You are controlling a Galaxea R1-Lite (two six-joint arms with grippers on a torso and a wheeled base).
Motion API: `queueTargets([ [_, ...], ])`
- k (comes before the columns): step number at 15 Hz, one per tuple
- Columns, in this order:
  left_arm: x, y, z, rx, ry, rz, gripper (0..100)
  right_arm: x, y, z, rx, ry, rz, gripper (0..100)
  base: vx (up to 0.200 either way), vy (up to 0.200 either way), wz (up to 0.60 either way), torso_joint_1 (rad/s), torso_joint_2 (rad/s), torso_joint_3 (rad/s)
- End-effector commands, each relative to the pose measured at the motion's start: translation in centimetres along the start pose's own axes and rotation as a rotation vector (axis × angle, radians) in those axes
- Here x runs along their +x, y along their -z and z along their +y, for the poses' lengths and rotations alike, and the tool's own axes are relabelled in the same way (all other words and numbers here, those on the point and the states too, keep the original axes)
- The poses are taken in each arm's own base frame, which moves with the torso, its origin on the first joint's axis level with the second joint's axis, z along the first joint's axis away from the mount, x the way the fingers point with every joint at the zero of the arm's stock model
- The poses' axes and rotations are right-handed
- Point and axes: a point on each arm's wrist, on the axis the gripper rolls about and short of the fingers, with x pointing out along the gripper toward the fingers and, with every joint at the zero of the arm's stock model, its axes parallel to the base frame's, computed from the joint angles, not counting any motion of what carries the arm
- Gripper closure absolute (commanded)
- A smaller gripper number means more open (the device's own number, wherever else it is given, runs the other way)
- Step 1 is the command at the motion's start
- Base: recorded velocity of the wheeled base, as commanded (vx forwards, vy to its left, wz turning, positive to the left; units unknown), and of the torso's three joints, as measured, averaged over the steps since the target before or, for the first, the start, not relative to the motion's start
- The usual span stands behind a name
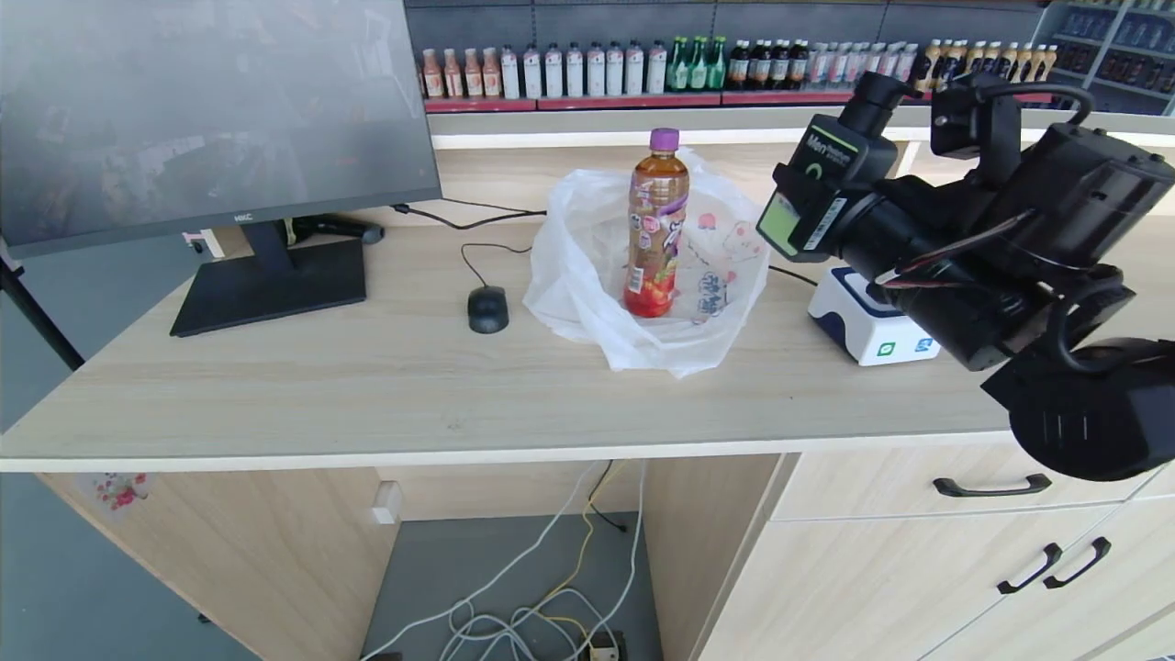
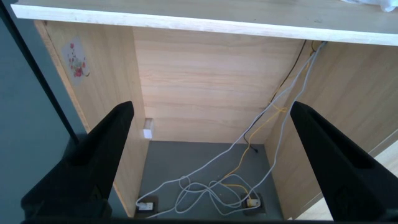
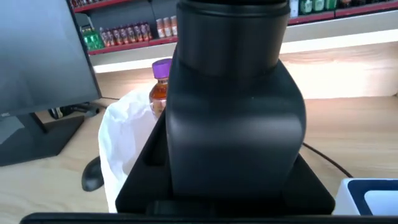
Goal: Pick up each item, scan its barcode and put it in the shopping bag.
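A tea bottle [image 1: 656, 229] with a purple cap stands upright inside the open white shopping bag [image 1: 578, 275] on the wooden counter [image 1: 367, 376]. My right gripper [image 1: 904, 239] hovers to the right of the bag, shut on a black men's toiletry bottle [image 1: 822, 188] whose cap points up. In the right wrist view the toiletry bottle hides most of the scene, with the tea bottle [image 3: 160, 87] and bag [image 3: 124, 149] peeking out beside it. My left gripper [image 2: 211, 162] hangs open in front of the counter edge, with nothing between its fingers [image 2: 99, 155].
A monitor [image 1: 211, 110] stands at the back left, a black mouse [image 1: 487, 308] beside the bag. A white and blue box [image 1: 872, 326] sits under the right arm. Cables [image 2: 217, 186] lie on the floor in the recess. Drawers [image 1: 991, 551] are below right.
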Motion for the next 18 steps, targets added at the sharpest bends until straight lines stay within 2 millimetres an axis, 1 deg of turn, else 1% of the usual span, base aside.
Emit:
queueTargets([
  [1,0.0,0.0,0.0,0.000,0.001,0.000,0,2.1,2.9,-1.2,-0.024,0.014,0.046,100,0.000,0.000,0.00,0.000,0.00,0.000],
  [3,0.0,0.0,0.0,0.000,0.001,0.000,0,3.3,3.3,-1.9,-0.029,0.025,0.032,100,0.000,0.000,0.00,0.000,0.00,0.000],
  [4,0.0,0.0,0.0,0.000,-0.001,0.000,0,4.3,3.6,-2.2,-0.028,-0.003,0.019,100,0.000,0.000,0.00,0.000,0.00,0.000],
  [5,0.0,0.0,0.0,0.000,0.001,0.000,0,4.7,4.1,-2.4,-0.028,-0.008,0.021,100,0.000,0.000,0.00,0.000,0.00,0.000],
  [6,0.0,0.0,0.0,0.000,0.001,0.000,0,5.1,4.0,-2.6,-0.029,-0.019,0.011,100,0.000,0.000,0.00,0.000,0.00,0.000],
  [9,0.0,0.0,0.0,0.000,-0.001,0.000,0,5.6,4.6,-2.6,-0.033,-0.037,0.017,100,0.000,0.000,0.00,0.000,0.00,0.000],
  [10,0.0,0.0,0.0,0.000,-0.001,0.000,0,5.8,5.5,-2.8,-0.032,-0.035,0.032,100,0.000,0.000,0.00,0.000,0.00,0.000],
  [12,0.0,0.0,0.0,0.000,0.001,0.000,0,6.1,6.3,-3.1,-0.036,-0.036,0.037,100,0.000,0.000,0.00,0.000,0.00,0.000],
  [15,0.0,0.0,0.0,0.000,0.001,0.000,0,6.4,7.1,-3.2,-0.036,-0.040,0.045,100,0.000,0.000,0.00,0.000,0.00,0.000],
  [18,0.0,0.0,0.0,0.000,0.001,0.000,0,7.3,6.9,-3.1,-0.038,-0.042,0.022,100,0.000,0.000,0.00,0.000,0.00,0.000],
])
